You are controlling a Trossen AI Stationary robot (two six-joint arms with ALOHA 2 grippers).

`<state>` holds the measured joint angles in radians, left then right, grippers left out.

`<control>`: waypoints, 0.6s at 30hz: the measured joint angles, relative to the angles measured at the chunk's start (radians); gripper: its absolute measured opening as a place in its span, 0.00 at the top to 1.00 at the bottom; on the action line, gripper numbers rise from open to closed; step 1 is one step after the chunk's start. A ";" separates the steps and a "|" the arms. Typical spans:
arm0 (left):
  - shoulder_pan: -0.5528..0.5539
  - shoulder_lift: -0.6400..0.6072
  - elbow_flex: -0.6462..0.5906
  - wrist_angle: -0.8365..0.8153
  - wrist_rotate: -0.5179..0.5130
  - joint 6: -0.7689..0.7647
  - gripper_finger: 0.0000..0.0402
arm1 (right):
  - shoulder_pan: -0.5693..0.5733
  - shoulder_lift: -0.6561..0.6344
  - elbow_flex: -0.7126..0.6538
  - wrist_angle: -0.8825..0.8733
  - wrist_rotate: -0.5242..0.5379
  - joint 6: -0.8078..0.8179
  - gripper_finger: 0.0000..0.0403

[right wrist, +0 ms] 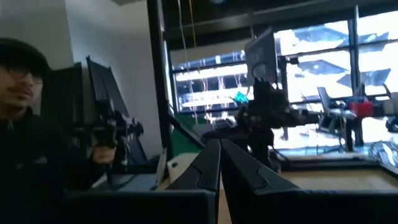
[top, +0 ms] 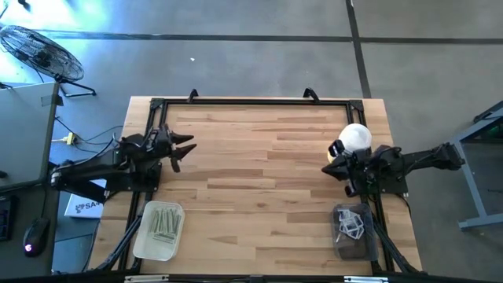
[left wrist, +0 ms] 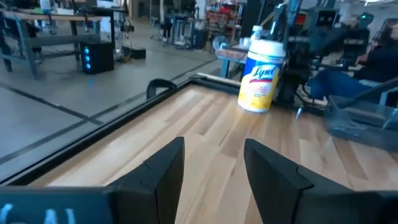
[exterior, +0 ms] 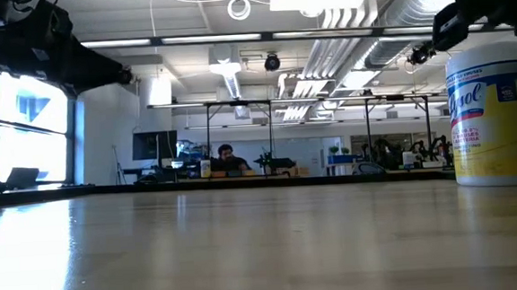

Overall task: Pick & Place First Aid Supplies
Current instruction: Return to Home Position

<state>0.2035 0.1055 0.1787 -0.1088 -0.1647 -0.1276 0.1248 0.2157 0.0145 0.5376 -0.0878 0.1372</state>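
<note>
Your left gripper [top: 187,149] hangs above the left side of the wooden table [top: 259,173], with the arm folded back at the table's edge and the wrist level, pointing across the boards toward the other arm. Its two fingers [left wrist: 165,171] are spread, with bare wood showing in the gap between them, and they carry nothing. Your right gripper [top: 328,167] mirrors that pose on the right side: the arm is drawn in from the right edge and the wrist aims back toward the left arm. In its own wrist view the fingers are pressed together, with nothing between them. The yellow Lysol canister [top: 355,137] with its white cap stands upright just beside the right gripper, on the far side of its wrist and close against the arm. For the left gripper it sits straight ahead, well across the table. The green bandages [top: 165,222] lie piled in the white bin [top: 141,244], near the left gripper on its front side, by the table's front edge. The small white packets [top: 351,222] lie in the black bin [top: 357,250], just beside the right gripper, again toward the front edge. A person [right wrist: 28,130] in dark clothing shows beyond the right gripper, off the table.
</note>
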 joint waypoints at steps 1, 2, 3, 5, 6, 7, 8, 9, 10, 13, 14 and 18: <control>0.000 -0.024 0.000 -0.018 0.001 0.004 0.59 | 0.000 0.000 -0.001 -0.020 0.002 0.002 0.98; 0.000 -0.049 0.000 -0.040 0.001 0.009 0.59 | 0.000 0.000 -0.004 -0.029 0.011 0.002 0.98; 0.000 -0.072 0.000 -0.061 0.001 0.011 0.59 | 0.000 0.000 -0.005 -0.033 0.021 0.002 0.98; 0.000 -0.105 0.000 -0.105 0.001 0.012 0.59 | 0.000 -0.002 -0.005 -0.072 0.040 -0.014 0.98; 0.000 -0.102 0.001 -0.111 0.001 0.012 0.59 | 0.000 -0.001 -0.005 -0.111 0.051 -0.035 0.98; 0.000 -0.099 0.001 -0.124 0.001 0.011 0.59 | 0.000 0.000 -0.005 -0.151 0.056 -0.057 0.98; 0.000 -0.098 -0.002 -0.142 0.001 0.008 0.59 | 0.000 0.002 -0.005 -0.179 0.060 -0.069 0.98; 0.000 -0.098 -0.008 -0.138 0.002 0.004 0.59 | 0.000 0.004 -0.005 -0.210 0.062 -0.071 0.98; 0.000 -0.099 -0.017 -0.122 0.002 -0.008 0.59 | 0.000 0.005 -0.005 -0.241 0.061 -0.059 0.98; 0.000 -0.099 -0.043 -0.119 -0.012 -0.031 0.59 | 0.000 0.009 -0.005 -0.316 0.055 0.071 0.98; 0.000 -0.098 -0.057 -0.108 -0.022 -0.033 0.59 | 0.000 0.009 -0.005 -0.326 0.058 0.120 0.98; 0.000 -0.098 -0.108 0.001 -0.008 -0.033 0.59 | 0.000 0.014 -0.005 -0.329 0.134 0.163 0.99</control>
<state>0.2031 0.0071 0.0703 -0.1078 -0.1728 -0.1604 0.1246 0.2295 0.0097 0.2087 0.0463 0.3007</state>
